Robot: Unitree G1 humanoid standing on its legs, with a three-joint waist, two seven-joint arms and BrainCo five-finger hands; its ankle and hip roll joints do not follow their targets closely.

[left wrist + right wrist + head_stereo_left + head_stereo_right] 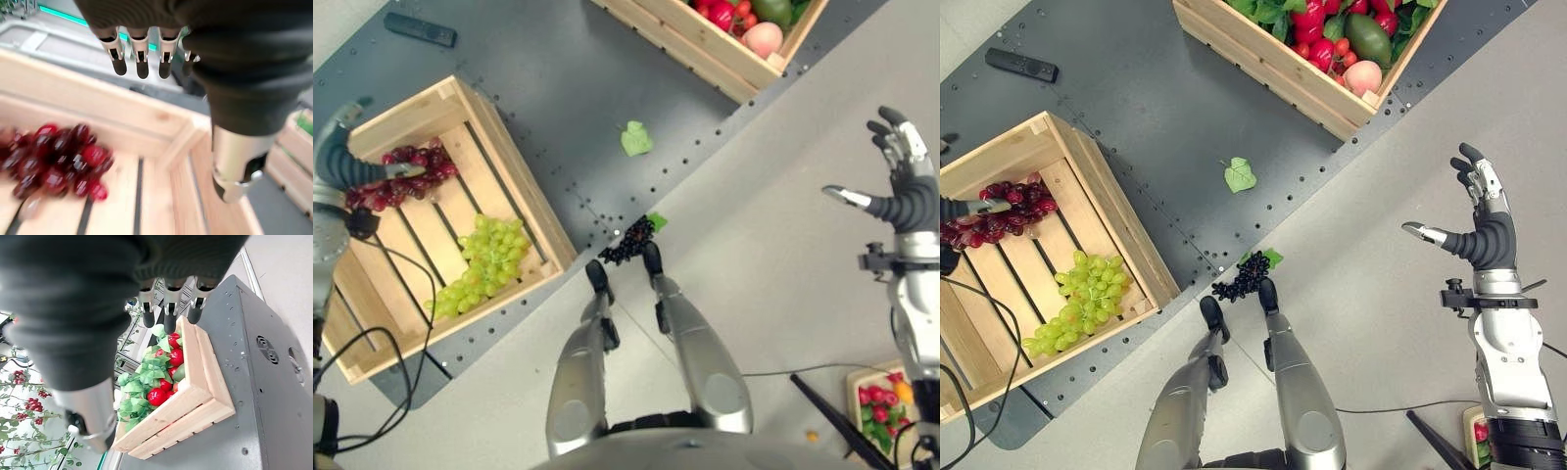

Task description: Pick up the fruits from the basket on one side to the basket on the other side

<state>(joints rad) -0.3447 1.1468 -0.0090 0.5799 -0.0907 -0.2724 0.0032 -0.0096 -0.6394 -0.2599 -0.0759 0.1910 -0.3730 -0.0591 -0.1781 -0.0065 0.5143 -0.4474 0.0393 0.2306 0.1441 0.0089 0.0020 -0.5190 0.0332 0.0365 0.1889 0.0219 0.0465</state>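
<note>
Head eyes look straight down; wrist cameras sit close above crates (pixel 509 166).

Bright even light, blurred wrist views

Straight fingers (pixel 141 58) hang above red grapes (pixel 58 161) in a wooden crate (pixel 161 147).

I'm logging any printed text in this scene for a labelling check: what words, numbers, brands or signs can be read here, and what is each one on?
No readable text, number, label or sign stands on anything here.
Pale slatted wooden crate with red and green grapes: bare wood, no print.
Second pale wooden crate full of produce: bare wood, no print.
Dark grey perforated metal platform: holes only, no markings.
Slim black remote-like bar: any marking is too small to read.
</note>
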